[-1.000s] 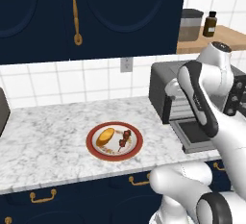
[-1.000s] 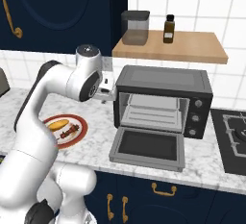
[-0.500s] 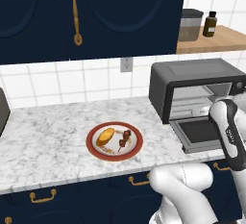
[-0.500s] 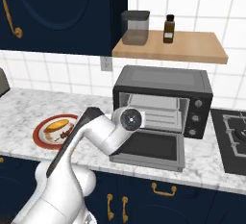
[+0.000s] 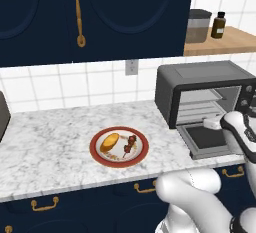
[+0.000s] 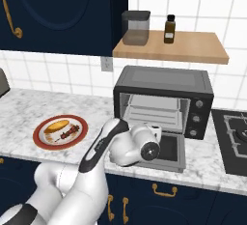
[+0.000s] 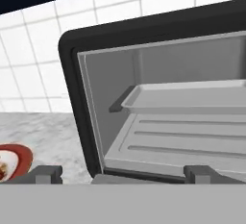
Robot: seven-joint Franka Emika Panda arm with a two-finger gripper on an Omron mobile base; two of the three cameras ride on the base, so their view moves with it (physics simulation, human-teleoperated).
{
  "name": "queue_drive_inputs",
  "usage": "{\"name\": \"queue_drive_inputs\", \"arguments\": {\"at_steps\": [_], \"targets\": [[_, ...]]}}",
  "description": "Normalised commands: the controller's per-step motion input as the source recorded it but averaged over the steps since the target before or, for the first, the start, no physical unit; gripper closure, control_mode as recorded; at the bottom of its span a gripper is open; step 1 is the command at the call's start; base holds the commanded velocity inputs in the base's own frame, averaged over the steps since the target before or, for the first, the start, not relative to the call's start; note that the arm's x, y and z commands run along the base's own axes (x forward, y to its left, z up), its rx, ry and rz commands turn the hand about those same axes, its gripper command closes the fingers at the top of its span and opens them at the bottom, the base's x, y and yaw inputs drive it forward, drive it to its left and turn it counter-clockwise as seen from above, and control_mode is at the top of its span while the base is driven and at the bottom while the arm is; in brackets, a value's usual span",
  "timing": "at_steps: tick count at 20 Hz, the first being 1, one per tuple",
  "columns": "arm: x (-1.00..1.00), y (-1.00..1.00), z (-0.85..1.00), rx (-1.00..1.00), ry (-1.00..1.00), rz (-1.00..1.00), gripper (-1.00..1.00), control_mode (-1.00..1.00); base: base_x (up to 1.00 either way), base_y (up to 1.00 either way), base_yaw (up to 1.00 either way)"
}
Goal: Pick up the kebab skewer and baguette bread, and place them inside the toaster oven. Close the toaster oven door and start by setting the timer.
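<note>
Simulated kitchen: marble counter [image 5: 50,147] under navy wall cabinets [image 5: 100,17], white tile behind, wooden shelf [image 6: 173,48] at right carrying a canister [image 6: 135,27] and a dark bottle [image 6: 169,28]. Toaster oven [image 6: 164,81] at the far right of the counter, its door [image 6: 171,151] dropped flat toward the near edge, cavity empty apart from a tray [image 7: 187,98] on the rails. Red-rimmed plate [image 5: 95,149] well to the left of the oven, near the counter's front edge; baguette bread [image 5: 109,142] on its left half, kebab skewer [image 5: 129,145] just beside it on the right half, both untouched and not yet lifted. Gripper [image 7: 122,172] low in front of the open door, facing into the cavity, fingers spread wide with nothing between them. Compared with a second ago: arm no longer raised high beside the oven's left wall but folded down low in front of the counter, wrist now over the lowered door; plate, food and oven unmoved. Meaning for the task, as a judgement: oven already opened, nothing loaded, hand free, so a move into the cavity toward the tray likely next. Door closing and timer knob [image 6: 198,104] yet to come.
</note>
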Motion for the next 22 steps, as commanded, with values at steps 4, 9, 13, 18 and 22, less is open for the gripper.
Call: {"name": "queue_drive_inputs", "arguments": {"at_steps": [4, 9, 13, 18, 22], "targets": [[0.71, -0.29, 0.05, 0.09, -0.11, 0.00, -1.00, -1.00, 0.00, 0.00, 0.00], [0.64, -0.08, 0.15, 0.05, -0.07, 0.00, -1.00, -1.00, 0.00, 0.00, 0.00], [0.19, 0.00, 0.14, 0.00, -0.05, 0.00, -1.00, -1.00, 0.00, 0.00, 0.00], [0.08, 0.00, 0.17, -0.04, -0.08, 0.00, -1.00, -1.00, 0.00, 0.00, 0.00], [0.16, -0.01, 0.24, -0.09, -0.01, 0.00, -1.00, -1.00, 0.00, 0.00, 0.00]]}}
